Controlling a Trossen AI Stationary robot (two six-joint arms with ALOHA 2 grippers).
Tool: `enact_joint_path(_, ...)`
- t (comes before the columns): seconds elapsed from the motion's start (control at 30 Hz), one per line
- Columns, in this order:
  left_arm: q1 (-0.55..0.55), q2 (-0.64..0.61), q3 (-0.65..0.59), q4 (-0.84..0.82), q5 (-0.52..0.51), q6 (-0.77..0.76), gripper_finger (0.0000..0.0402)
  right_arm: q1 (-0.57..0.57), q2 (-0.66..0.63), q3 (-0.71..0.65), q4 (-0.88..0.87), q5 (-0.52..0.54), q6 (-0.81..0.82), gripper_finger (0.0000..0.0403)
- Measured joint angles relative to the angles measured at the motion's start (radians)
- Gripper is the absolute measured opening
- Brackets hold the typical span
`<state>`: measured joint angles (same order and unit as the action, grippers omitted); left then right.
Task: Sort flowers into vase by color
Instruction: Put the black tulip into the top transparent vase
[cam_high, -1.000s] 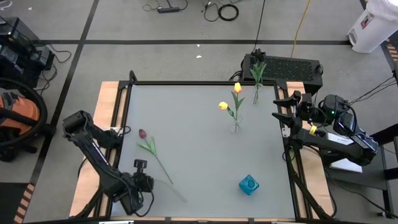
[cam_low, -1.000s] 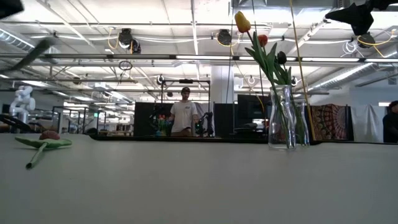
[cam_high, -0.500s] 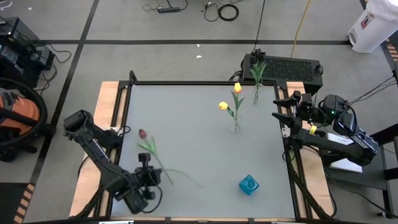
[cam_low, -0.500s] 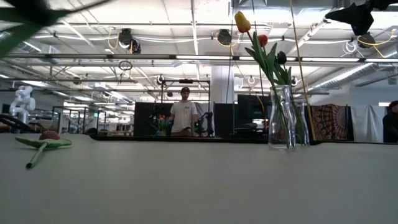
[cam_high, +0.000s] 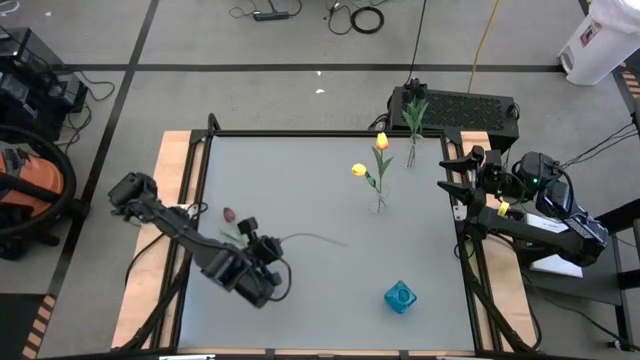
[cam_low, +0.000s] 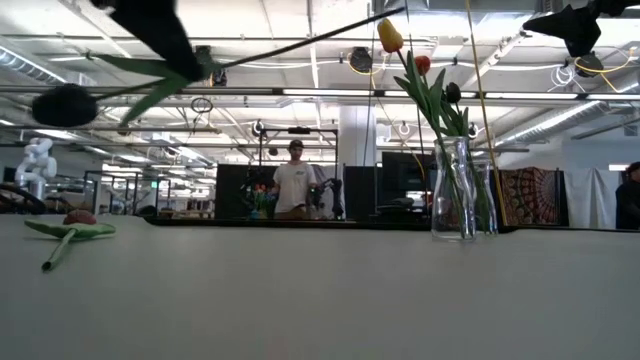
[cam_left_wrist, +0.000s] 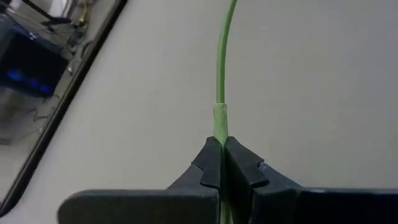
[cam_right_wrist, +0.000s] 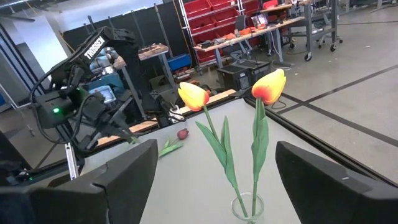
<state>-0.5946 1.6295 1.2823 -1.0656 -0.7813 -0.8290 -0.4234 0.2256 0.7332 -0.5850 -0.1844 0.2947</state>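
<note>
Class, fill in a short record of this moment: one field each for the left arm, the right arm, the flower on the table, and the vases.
left gripper: shut on a green stem, held above the table
right gripper: waiting at the table's right edge, open
pinkish red tulip: lying on the table
near vase: holds two yellow tulips
blue vase: no flowers

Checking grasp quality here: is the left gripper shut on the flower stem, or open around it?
Shut. In the left wrist view, the left gripper has its jaws pressed together on the thin green stem, with no gap showing beside it.

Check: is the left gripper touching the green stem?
Touching. The left wrist view shows the left gripper shut on the green stem, fingers pinching both sides.
</note>
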Motion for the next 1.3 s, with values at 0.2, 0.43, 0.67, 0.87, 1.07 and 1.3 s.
enact_joint_path(0.2,0.064,0.0,0.0,0.097,-0.063,0.102,0.0008,0.0,0.0,0.0,0.0,0.0,0.0,0.0318)
enact_joint_path(0.43,0.133,0.0,0.0,0.153,-0.125,0.166,0.0008,0.0,0.0,0.0,0.0,0.0,0.0,0.0318)
enact_joint_path(0.67,0.191,0.0,0.0,0.215,-0.164,0.251,0.0008,0.0,0.0,0.0,0.0,0.0,0.0,0.0318)
enact_joint_path(0.87,0.252,0.0,0.0,0.316,-0.167,0.379,0.0008,0.0,0.0,0.0,0.0,0.0,0.0,0.0318)
enact_joint_path(1.07,0.302,0.0,0.0,0.454,-0.167,0.525,0.0008,0.0,0.0,0.0,0.003,0.0,0.0,0.0318)
enact_joint_path(1.3,0.319,0.0,0.0,0.624,-0.167,0.705,0.0008,0.0,0.0,0.0,0.014,0.0,0.0,0.0318)
